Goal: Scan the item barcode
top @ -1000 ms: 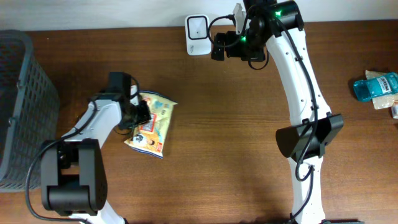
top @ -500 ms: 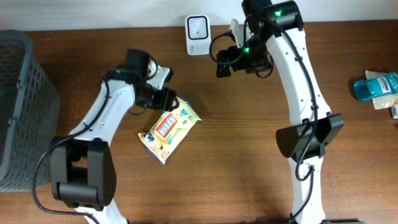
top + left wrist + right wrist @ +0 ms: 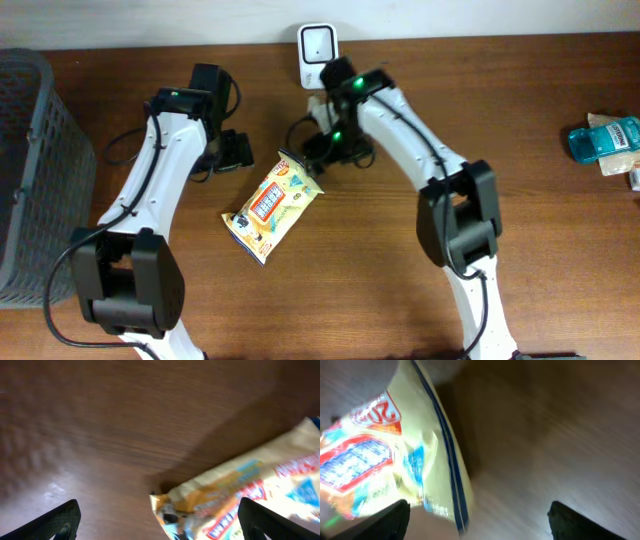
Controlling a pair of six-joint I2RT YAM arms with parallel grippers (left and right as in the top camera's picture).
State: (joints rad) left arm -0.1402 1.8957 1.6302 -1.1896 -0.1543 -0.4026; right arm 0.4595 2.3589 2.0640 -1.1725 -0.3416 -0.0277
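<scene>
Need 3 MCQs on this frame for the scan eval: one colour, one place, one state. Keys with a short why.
1. The basket is:
A. red
B. grey
C. white

2. The scanner stands:
A. in the basket
B. at the back edge of the table
C. at the table's front edge

3. The bag is:
A. lying flat on the table, ungripped
B. in the basket
C. propped upright on the scanner

Key:
1 B, the overhead view shows grey slatted walls at the left.
2 B, it sits at the far edge, beyond the bag.
3 A, the left gripper and right gripper both show jaws wide apart, with the bag lying on the wood below them.
</scene>
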